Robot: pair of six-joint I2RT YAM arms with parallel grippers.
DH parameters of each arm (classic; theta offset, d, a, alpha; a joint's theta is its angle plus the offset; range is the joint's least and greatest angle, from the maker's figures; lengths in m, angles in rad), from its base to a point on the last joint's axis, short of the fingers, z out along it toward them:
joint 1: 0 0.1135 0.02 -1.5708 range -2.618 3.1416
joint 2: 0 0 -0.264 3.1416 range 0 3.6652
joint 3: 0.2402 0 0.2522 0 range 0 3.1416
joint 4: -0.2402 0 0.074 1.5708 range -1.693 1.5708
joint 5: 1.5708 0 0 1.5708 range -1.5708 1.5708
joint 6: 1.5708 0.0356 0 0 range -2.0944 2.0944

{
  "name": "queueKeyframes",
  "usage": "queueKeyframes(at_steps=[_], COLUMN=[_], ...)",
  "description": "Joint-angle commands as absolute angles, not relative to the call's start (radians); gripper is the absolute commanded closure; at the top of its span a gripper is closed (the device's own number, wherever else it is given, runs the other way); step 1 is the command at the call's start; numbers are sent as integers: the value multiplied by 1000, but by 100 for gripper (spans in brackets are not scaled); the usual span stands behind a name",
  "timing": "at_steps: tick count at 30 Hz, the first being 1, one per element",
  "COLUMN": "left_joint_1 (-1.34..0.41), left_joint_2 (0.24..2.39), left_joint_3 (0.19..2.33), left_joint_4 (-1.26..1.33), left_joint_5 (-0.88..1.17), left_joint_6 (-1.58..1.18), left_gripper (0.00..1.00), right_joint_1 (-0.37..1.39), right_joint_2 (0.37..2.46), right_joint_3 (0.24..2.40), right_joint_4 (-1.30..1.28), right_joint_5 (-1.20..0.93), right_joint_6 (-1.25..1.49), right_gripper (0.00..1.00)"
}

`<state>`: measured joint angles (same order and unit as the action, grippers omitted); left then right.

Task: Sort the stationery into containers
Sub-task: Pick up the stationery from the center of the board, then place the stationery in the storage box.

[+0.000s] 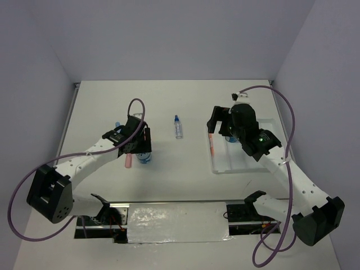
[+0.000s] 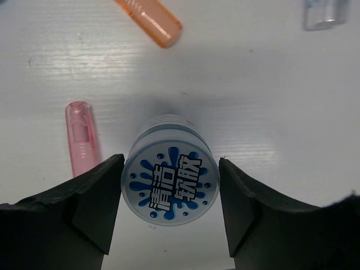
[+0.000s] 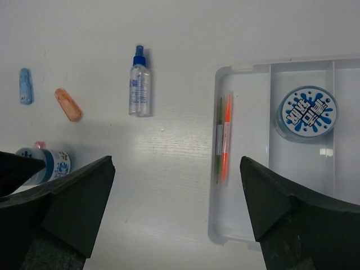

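Jar sits between left fingers — both sides touching.

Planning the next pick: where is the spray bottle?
Top view: the spray bottle lies on the table, left of the white tray, right of the held jar.

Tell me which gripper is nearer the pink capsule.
Left. The left gripper clasps the jar right beside the pink capsule; the right gripper hangs far off, by the tray.

orange pen, jar in tray, bottle outside
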<state>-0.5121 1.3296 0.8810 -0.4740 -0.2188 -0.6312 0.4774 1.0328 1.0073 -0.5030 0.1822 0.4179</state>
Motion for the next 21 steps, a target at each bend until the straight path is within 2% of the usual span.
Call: queueKeyframes(at_steps=[1, 8, 13, 21], left_joint_1=[-551, -762, -880, -991], left_joint_2=[1240, 1239, 1396, 1640], left_joint_3=[983, 1155, 1281, 1353], left_joint_4=[-483, -387, -195, 162], left_joint_5=[-196, -160, -115, -49], left_joint_6=[-615, -601, -554, -474], left_gripper=[100, 100, 100, 100], right_joint_1=[483, 483, 480, 479], right_joint_2=[1012, 924, 793, 638], right_joint_3=[1034, 1092, 1150, 1302], right_joint_4=[-526, -635, -738, -883], right_joint_5=[210, 415, 564, 644], right_joint_6=[416, 498, 580, 614], right_gripper=[0, 0, 0, 0])
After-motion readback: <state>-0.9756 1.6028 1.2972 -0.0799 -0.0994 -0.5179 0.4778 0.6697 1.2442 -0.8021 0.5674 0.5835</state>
